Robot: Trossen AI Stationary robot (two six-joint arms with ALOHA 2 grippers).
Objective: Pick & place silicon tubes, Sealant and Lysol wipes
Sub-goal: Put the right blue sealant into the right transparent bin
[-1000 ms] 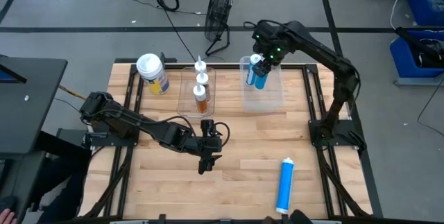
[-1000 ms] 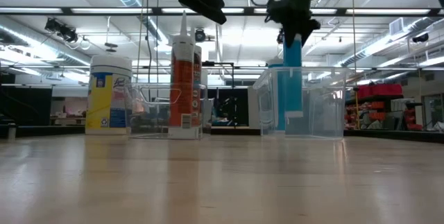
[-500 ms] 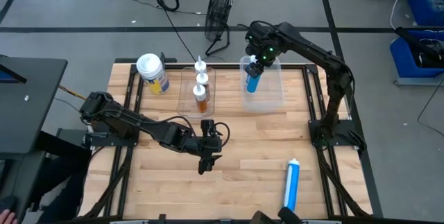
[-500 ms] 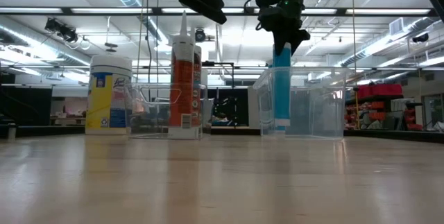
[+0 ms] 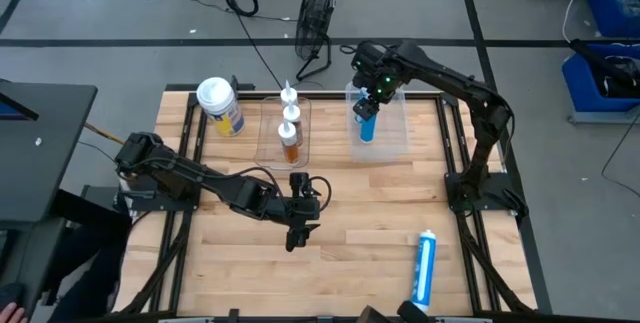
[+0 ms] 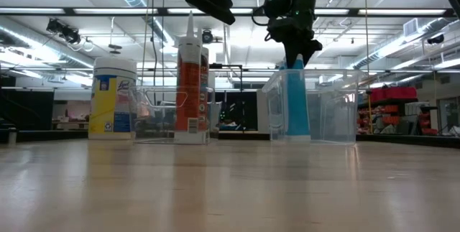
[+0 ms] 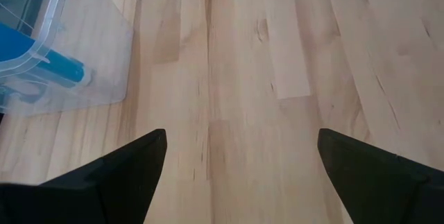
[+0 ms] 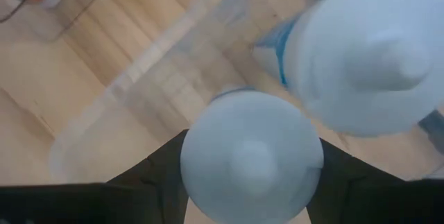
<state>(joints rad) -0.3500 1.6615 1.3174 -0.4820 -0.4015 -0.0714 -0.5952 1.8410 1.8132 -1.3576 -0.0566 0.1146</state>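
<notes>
My right gripper (image 5: 369, 100) is over the right clear bin (image 5: 396, 139) at the table's far side, shut on an upright blue silicone tube (image 6: 297, 106). A second blue tube (image 8: 374, 50) stands beside it in the bin. A third blue tube (image 5: 425, 268) lies flat near the table's front edge. Three white-topped sealant tubes (image 5: 290, 131) stand in the left clear bin (image 5: 268, 149). The Lysol wipes (image 5: 221, 105) stand upright on the table at the far left. My left gripper (image 5: 296, 235) is open and empty above the table's middle. My right gripper pinches the blue tube's white top end (image 8: 251, 156) between its two fingers, one on each side. The fingers come from above, pointing down. The tube stands upright inside the bin, its lower end (image 6: 297, 136) at the bin's floor.
The two clear bins stand side by side at the far side of the table. A black fan (image 5: 316, 11) stands on the floor beyond the far edge. Bare wood (image 5: 350, 218) lies between my left gripper and the lying tube.
My right gripper has gone down and a little toward the table's left with the blue tube, which has sunk upright into the right bin until its lower end is at the floor. The lying blue tube near the front edge has shifted toward the right.
</notes>
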